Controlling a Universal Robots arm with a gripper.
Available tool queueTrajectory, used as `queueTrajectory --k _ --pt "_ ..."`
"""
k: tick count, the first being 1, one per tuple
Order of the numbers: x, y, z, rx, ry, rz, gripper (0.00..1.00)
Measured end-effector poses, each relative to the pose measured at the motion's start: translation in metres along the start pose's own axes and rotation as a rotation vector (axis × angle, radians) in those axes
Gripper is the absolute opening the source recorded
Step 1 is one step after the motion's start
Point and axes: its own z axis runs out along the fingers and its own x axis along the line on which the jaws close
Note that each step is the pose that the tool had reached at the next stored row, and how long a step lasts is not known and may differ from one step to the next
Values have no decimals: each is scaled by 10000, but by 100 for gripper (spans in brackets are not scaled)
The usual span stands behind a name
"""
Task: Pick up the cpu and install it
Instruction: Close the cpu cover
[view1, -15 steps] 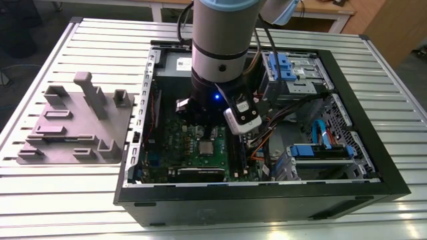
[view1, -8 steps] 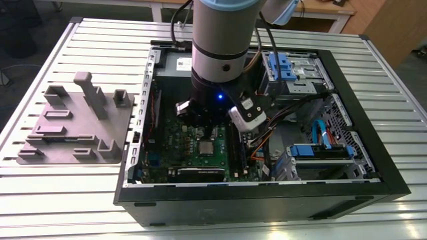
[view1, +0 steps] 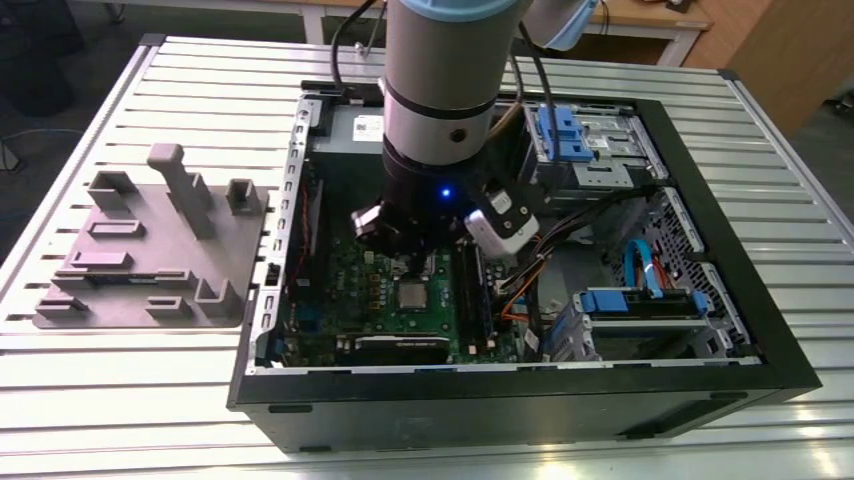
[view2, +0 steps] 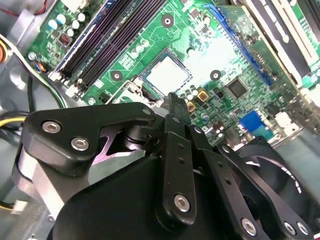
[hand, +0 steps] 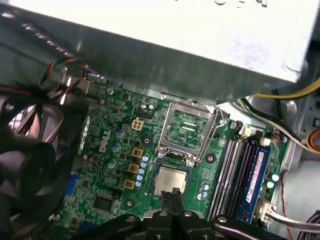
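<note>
while end effector (hand: 174, 196) hovers, cpu (hand: 170, 180) in motherboard (hand: 120, 165) socket, inside computer case (view1: 747, 330)

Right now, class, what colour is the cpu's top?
Shiny silver-grey, on the cpu seated in the green motherboard; clearest in the first wrist view.

- The computer case (view1: 694, 250) lay open on the slatted table (view1: 200, 80).
- A fixture tray (view1: 147, 250) sat at the exterior view's left of it.
- The cpu (view1: 411, 294) lay on the motherboard (view1: 360, 300) inside, below the gripper (hand: 175, 192).
</note>
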Motion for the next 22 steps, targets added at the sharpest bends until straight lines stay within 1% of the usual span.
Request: queueTrajectory --k 6,22 --pt "-1 0 1 15 1 -804 10" --pt "-1 0 1 46 3 -2519 10"
